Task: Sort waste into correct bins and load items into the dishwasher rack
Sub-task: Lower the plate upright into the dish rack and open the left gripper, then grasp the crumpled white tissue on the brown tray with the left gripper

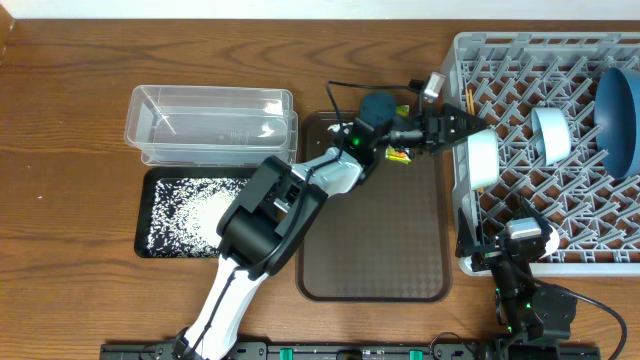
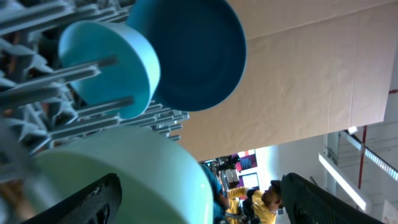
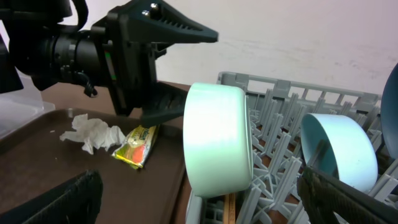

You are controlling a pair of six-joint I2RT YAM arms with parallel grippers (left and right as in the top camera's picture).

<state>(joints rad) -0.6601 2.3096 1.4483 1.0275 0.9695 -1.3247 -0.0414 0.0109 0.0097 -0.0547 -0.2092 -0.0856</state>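
Left gripper [image 1: 462, 130]: jaws spread wide, nothing clamped. It sits at the dishwasher rack's [image 1: 560, 220] left edge. White green-rimmed bowl [image 3: 217, 140] stands on edge there, in the rack's outer row, right at the fingertips. In the right wrist view the lower finger [image 3: 163, 111] is at the bowl's side; contact can't be confirmed. Upper finger is clear above it.

Small pale-blue bowl [image 1: 550, 135] and large blue bowl [image 1: 622, 105] stand racked further in.

Tissue [image 3: 93, 132] and snack wrapper [image 3: 138, 146] lie on the brown serving tray [image 1: 375, 240], under the left arm.

Right gripper [image 3: 199, 193]: open, empty, near the rack's front edge.
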